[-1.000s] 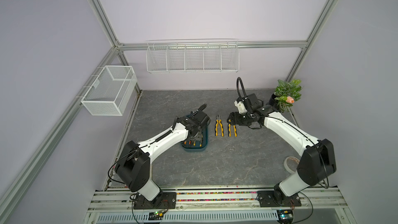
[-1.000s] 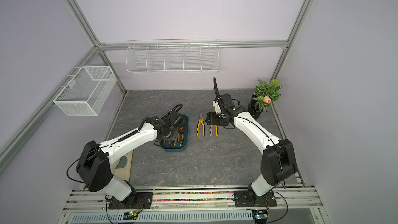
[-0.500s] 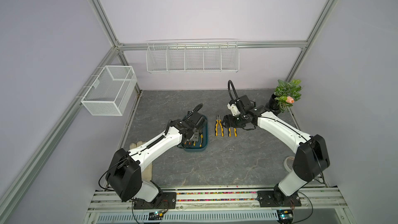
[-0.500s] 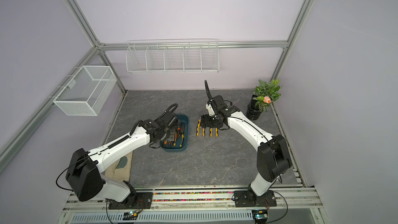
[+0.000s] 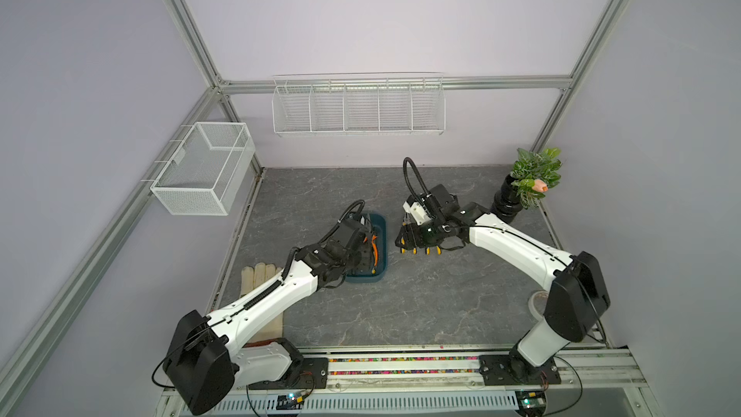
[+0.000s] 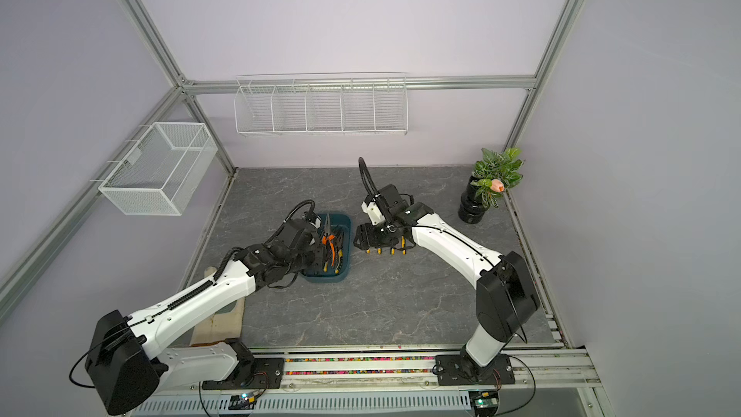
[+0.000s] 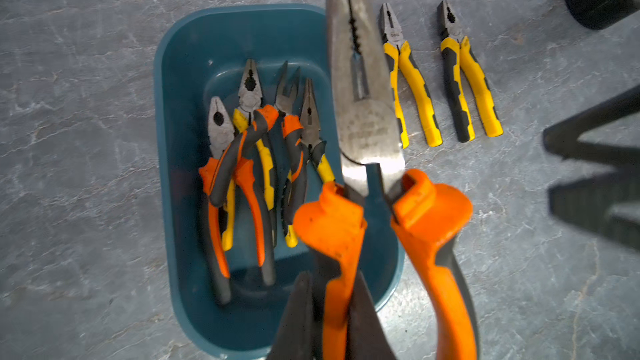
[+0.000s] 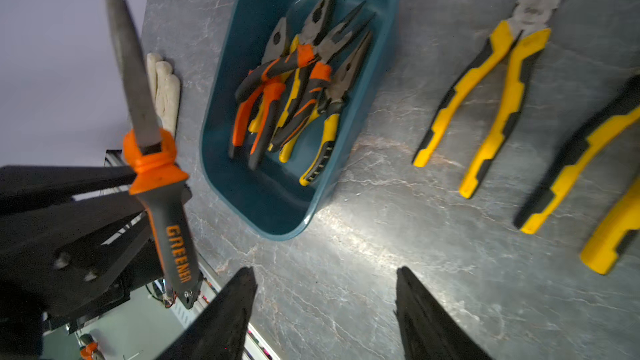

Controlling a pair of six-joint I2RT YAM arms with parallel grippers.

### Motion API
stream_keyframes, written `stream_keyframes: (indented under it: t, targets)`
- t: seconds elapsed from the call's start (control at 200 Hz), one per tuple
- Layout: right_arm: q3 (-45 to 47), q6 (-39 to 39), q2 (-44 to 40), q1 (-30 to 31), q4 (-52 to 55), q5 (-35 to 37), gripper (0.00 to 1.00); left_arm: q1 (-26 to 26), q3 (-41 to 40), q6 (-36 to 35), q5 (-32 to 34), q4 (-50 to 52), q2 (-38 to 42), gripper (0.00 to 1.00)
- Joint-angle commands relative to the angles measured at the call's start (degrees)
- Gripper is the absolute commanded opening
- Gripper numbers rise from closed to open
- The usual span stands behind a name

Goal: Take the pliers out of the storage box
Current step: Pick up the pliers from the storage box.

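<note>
While the left gripper [image 7: 329, 320] is clamped on one handle of the long orange-and-black needle-nosed pliers [image 7: 363, 122], holding them raised above the dark teal plastic storage box [image 7: 207, 39], the coming move turns on which side of the box the tool is carried to. Its long axis runs along the box's long side. The tapered nose points toward the box's far end, away from the gripper, and the second handle hangs free beside the gripped one. From the left wrist view the tool hangs over the box's long wall on the right arm's side, partly above the grey stone-patterned table [image 7: 86, 202].

Just beyond that wall two yellow-and-black pliers lie on the table, one [image 7: 391, 31] near the box and its mate [image 7: 449, 24] farther out. Both lie parallel to the box's long side with their noses toward its far end. The held tool is lined up the same way, so I judge that a plain sideways carry away from the box, with no turning, would bring it beside them.

The right gripper [image 8: 325, 271] hangs over the table on that same side of the box, jaws spread and empty, close to the yellow pair.

Four more pliers [image 7: 249, 98], two orange-handled and two yellow-handled, lie heaped on the box's floor below the left gripper. The left arm is the nearer one to them.
</note>
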State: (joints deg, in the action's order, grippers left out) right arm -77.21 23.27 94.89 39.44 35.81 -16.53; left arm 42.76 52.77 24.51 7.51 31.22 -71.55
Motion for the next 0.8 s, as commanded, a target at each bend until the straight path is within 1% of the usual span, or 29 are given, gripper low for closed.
stream_keyframes:
  t: [0.0, 0.1, 0.225, 0.28, 0.36, 0.415, 0.575, 0.65, 0.795]
  targets:
    - [1.58, 2.03, -0.97, 2.03, -1.67, -0.54, 0.67, -0.14, 2.51, -0.76, -1.66, -4.04, -0.21, 0.0]
    - [1.48, 2.97, -0.39, 2.4, -2.46, -0.03, 0.67, 0.02, 3.01, -0.76, -2.29, -4.1, -0.39, 0.0]
    - [0.0, 3.82, -2.96, 2.4, -3.03, 4.67, 0.67, 1.31, 2.28, -1.48, -1.75, -4.15, -1.11, 0.0]
    - [-1.86, 3.72, -2.77, 2.33, -2.22, 5.84, 0.67, 2.43, 1.99, -1.25, -1.07, -4.2, -1.41, 0.0]
    - [-5.68, 3.57, -0.45, 2.33, 0.25, 5.54, 0.66, 4.34, 1.66, -0.49, 0.07, -5.03, -2.0, 0.0]
    - [-8.2, 4.18, 1.4, 2.39, 1.32, 4.49, 0.62, 5.23, 1.3, 0.3, 0.16, -5.95, -2.36, 0.0]
    - [-10.17, 6.61, 3.26, 2.66, 0.38, 4.54, 0.6, 6.4, 1.45, 1.37, 1.51, -6.28, -3.59, 0.0]
    - [-12.04, 6.61, 4.88, 2.66, 2.04, 4.83, 0.6, 6.56, 2.08, 1.83, 2.91, -5.19, -3.93, 0.0]
    - [-14.4, 7.26, 7.37, 3.4, 4.13, 7.92, 0.59, 7.37, 4.89, 4.2, 8.83, -1.16, -5.4, 0.0]
